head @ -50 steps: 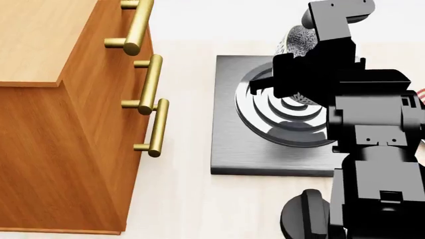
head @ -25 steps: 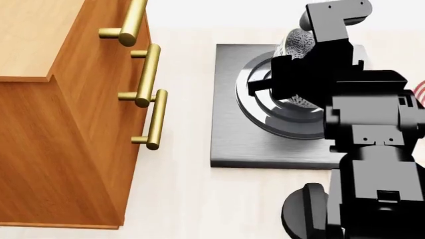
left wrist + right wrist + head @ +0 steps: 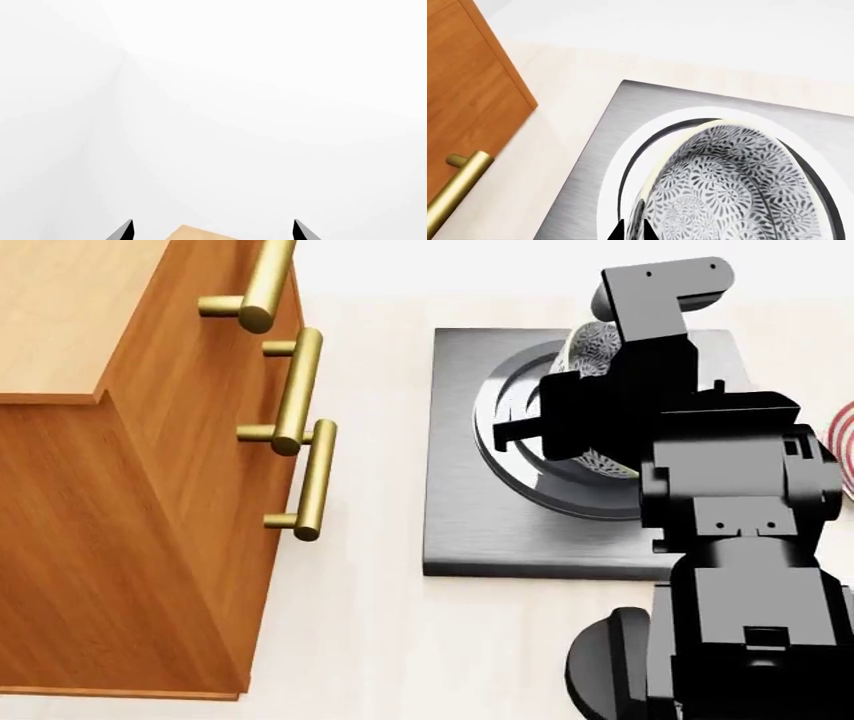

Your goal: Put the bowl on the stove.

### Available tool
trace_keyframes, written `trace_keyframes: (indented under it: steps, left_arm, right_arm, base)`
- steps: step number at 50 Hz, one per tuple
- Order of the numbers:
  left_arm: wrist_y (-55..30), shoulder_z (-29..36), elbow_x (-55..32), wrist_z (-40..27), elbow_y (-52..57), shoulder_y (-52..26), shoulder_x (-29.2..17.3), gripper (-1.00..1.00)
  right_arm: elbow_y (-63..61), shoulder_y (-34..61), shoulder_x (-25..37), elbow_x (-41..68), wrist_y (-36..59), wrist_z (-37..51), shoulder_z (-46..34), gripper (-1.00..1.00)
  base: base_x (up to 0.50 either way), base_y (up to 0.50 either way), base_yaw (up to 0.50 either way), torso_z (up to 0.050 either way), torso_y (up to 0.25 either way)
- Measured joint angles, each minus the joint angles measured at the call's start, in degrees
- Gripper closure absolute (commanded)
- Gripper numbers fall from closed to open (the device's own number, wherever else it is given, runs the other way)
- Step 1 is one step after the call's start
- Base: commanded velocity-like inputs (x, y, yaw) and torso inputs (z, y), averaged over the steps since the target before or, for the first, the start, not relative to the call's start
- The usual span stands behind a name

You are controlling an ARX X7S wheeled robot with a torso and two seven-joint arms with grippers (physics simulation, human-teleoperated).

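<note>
While the bowl point(image 3: 734, 190) sat tilted over the stove point(image 3: 461, 530) rings, the right tool point(image 3: 632, 231) pinched its rim between nearly closed fingers. Left stood a wooden cabinet point(image 3: 120, 540); the left tool point(image 3: 212, 231) gaped wide, empty.

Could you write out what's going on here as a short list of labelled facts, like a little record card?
Bowl: patterned bowl, pinched at its rim by the right gripper, over the burner rings
Stove: grey slab on the pale counter
Right fingers: nearly closed on the bowl's rim
Left gripper: fingers apart, holding nothing, facing a blank white wall
Nearby: wooden cabinet with brass handles, beside the stove
Contact: cannot tell whether the bowl rests on the stove
</note>
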Motion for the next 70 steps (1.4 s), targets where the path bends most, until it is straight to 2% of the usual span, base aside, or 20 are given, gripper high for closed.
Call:
trace_keyframes:
  steps: [16, 17, 48, 61, 64, 70]
  left_arm:
    - [0.25, 0.22, 0.09, 0.07, -0.16, 0.17, -0.03, -1.00]
    - [0.26, 0.25, 0.10, 0.07, -0.17, 0.17, -0.04, -1.00]
    - [0.62, 0.58, 0.14, -0.11, -0.20, 0.36, -0.26, -1.00]
    - [0.63, 0.64, 0.41, -0.85, -0.28, 0.23, -0.27, -1.00]
    - [0.65, 0.66, 0.48, -0.94, -0.25, 0.24, -0.28, -1.00]
    - [0.76, 0.72, 0.72, -1.04, -0.11, 0.30, -0.29, -1.00]
  right_arm:
    - [0.00, -0.14, -0.18, 0.42, 0.38, -0.11, -0.10, 1.00]
    - [0.00, -0.15, -0.19, 0.44, 0.39, -0.12, -0.10, -1.00]
    - [0.00, 0.09, 0.00, 0.59, -1.18, -6.97, 2.04, -1.00]
    - [-0.33, 1.91, 0.89, 2.33, -5.10, -11.85, 5.49, -1.00]
    - [-5.69, 0.50, 1.68, 3.59, -3.09, -12.48, 7.11, -1.00]
    - [-25.63, -5.55, 3.43, 7.44, 5.66, -12.11, 12.17, -1.00]
  base:
    - [0.00, 0.00, 0.00, 0.000, 0.000]
    - [0.00, 0.00, 0.00, 0.000, 0.000]
    - [0.00, 0.00, 0.00, 0.000, 0.000]
    - [0.00, 0.00, 0.00, 0.000, 0.000]
    - [0.00, 0.00, 0.00, 0.000, 0.000]
    - [0.00, 0.00, 0.00, 0.000, 0.000]
